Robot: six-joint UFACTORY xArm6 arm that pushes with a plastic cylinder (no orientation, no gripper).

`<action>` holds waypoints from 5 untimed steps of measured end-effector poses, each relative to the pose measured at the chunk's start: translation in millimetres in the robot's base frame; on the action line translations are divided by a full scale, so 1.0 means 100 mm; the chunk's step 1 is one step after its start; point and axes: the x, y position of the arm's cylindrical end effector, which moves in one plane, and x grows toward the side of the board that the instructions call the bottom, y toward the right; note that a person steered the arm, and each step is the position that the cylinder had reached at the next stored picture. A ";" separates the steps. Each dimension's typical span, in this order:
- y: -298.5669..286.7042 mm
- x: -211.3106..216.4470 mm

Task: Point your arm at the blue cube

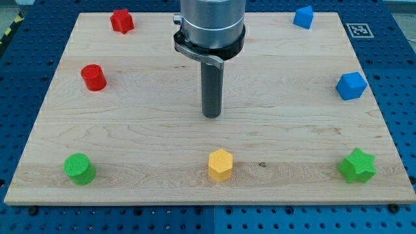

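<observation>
My tip point(212, 116) rests on the wooden board point(143, 136) near its middle. A blue triangular block sits at the view's top right, far from my tip, up and to the right of it. A second, larger blue block point(351, 86), a cube, sits at the right edge, level with the rod and far to its right. My tip touches no block.
A red star-shaped block point(121, 21) sits at the top left, a red cylinder point(93, 77) below it. A green cylinder point(79, 169) is at the bottom left, a yellow hexagonal block point(220, 164) just below my tip, a green star-shaped block point(357, 165) at the bottom right.
</observation>
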 end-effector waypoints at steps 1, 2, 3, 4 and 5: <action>0.00 0.00; 0.04 0.00; 0.07 0.00; 0.09 0.00; 0.10 0.00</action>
